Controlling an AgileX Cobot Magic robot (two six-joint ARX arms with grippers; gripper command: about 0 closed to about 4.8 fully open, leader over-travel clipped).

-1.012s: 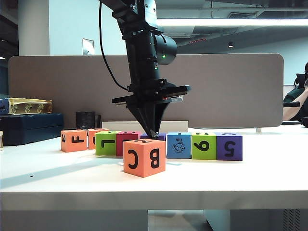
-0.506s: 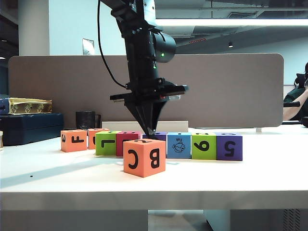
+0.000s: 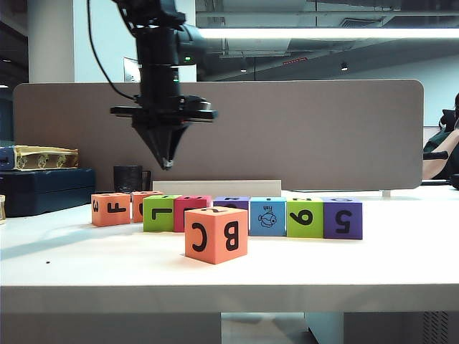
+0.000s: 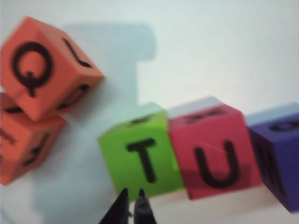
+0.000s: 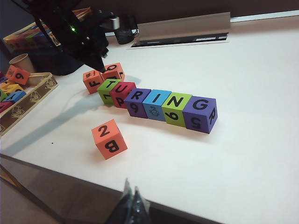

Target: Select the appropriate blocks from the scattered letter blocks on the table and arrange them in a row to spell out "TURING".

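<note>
I saw the row [image 5: 156,103] spell TURING on the table [image 5: 243,154], far of the B cube [image 3: 216,234]. My left gripper [image 3: 165,162] hung closed and empty above the T block [image 4: 140,161]; right gripper [image 5: 132,200] closed, parked near. I'd back off high, bumping nothing.

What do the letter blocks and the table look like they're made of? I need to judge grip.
The letter blocks, such as the lime T and magenta U, look like matte foam: soft rounded edges, no shine, flat printed letters. The table looks like smooth white laminate with a faint sheen, though that is uncertain.
</note>
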